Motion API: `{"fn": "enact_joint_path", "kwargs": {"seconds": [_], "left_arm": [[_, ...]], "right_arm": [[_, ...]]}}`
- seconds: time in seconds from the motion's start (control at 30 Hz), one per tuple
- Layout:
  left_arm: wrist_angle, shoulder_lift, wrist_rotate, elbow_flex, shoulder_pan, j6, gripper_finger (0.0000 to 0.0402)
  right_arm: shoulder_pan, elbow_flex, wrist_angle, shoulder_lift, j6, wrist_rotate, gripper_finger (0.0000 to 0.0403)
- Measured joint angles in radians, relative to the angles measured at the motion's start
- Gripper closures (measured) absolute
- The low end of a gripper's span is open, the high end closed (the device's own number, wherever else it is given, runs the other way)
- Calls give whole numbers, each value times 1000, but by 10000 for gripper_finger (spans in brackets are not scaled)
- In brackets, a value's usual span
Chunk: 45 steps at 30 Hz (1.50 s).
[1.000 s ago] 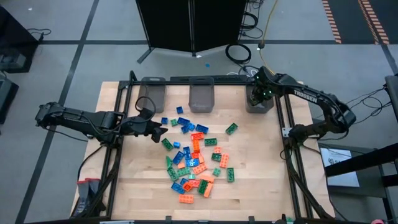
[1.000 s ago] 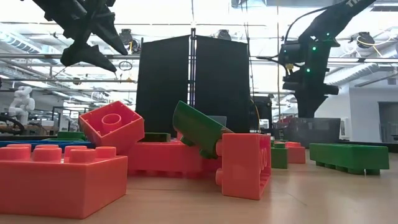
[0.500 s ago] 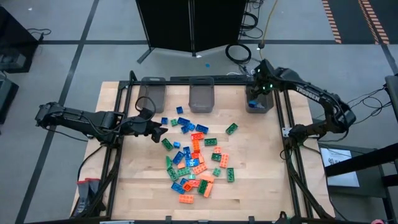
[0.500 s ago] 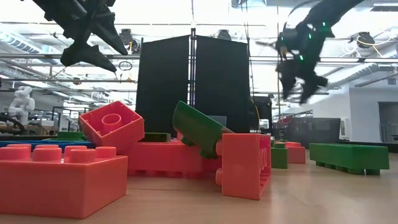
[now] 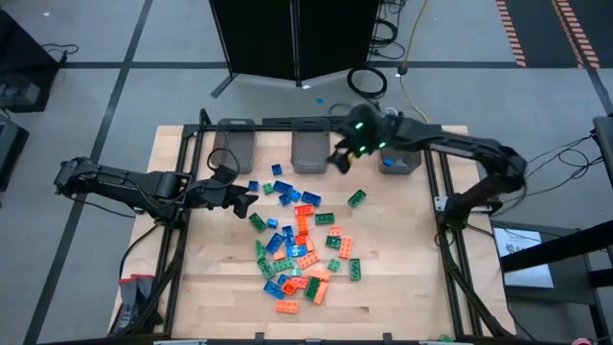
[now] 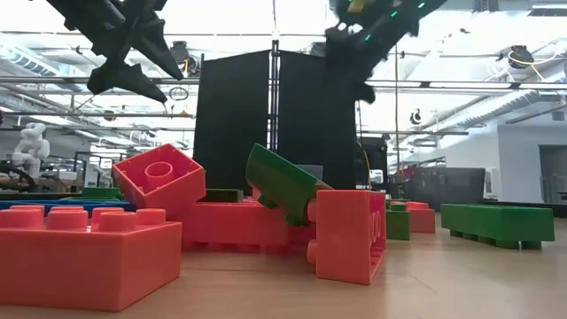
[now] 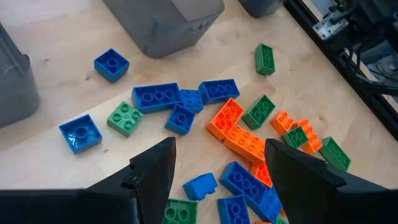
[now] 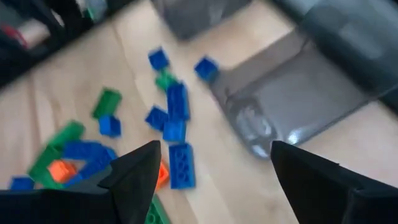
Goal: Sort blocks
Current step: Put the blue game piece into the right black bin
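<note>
Overhead, a wooden table (image 5: 402,278) is seen with three grey bins along its far edge: a left bin (image 5: 234,144), a middle bin (image 5: 310,144) and a right bin (image 5: 400,161), presumably set there so that one colour can be dropped into each. The blocks (image 5: 299,244) lie scattered in a loose heap at the middle of the table, orange, green and blue mixed together, so most of the sorting is judged undone. Something blue shows inside the right bin, which suggests that blue may belong there. The right gripper (image 5: 342,158) is held between the middle and right bins, above the heap's far edge, its fingers spread wide and nothing grasped; it seems placed to reach for another block. The left gripper (image 5: 243,203) hangs near the heap's left side, likewise spread and empty, with blue blocks (image 7: 165,98) and a green block (image 7: 126,118) lying ahead of its fingers (image 7: 152,171).
</note>
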Motion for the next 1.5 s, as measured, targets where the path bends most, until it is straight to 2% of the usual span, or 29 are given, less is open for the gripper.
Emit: {"fn": "enact_joint_path", "kwargs": {"seconds": [0.17, 0.37, 0.7, 1.07, 1.5], "left_arm": [[-1, 0, 6, 0, 0, 2, 153], [-2, 0, 8, 0, 0, 20, 153], [-27, 0, 11, 0, 0, 20, 153], [-27, 0, 13, 0, 0, 20, 153], [-30, 0, 13, 0, 0, 27, 153]], "right_arm": [[58, 0, 37, 147, 8, -21, 103], [125, 39, 59, 262, -25, -60, 103], [212, 107, 55, 394, -143, 42, 103], [223, 111, 67, 425, -151, 163, 64], [225, 111, 116, 476, -83, 157, 64]]}}
